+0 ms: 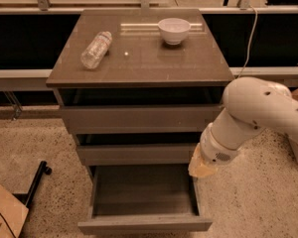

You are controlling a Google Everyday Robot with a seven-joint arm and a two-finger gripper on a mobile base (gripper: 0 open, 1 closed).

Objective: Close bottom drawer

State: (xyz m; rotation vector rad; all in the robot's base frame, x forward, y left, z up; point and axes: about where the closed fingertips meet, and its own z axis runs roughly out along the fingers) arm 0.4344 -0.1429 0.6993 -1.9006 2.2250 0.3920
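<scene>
Bottom drawer (144, 224): lowest of three, pulled well out toward the camera, its box empty.
Gripper (201, 166): yellowish tip of the white arm (258, 113), beside the drawer's right wall and just under the middle drawer (134, 153). Its grip state cannot be told.
Why there: probably staged low so it can reach the front panel and push.
Cabinet top (139, 66): a plastic bottle (96, 49) lies on its side and a white bowl (174, 30) stands upright. Neither is involved.

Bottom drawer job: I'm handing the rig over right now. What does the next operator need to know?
Claw: at the right side of the cabinet, beside the middle drawer, above the open drawer's right wall.
Bottom drawer: pulled far out, nothing visible inside.
Done: nothing; the claw is not at the drawer's front.
Left: bring the claw round to the front and push the drawer fully in.
</scene>
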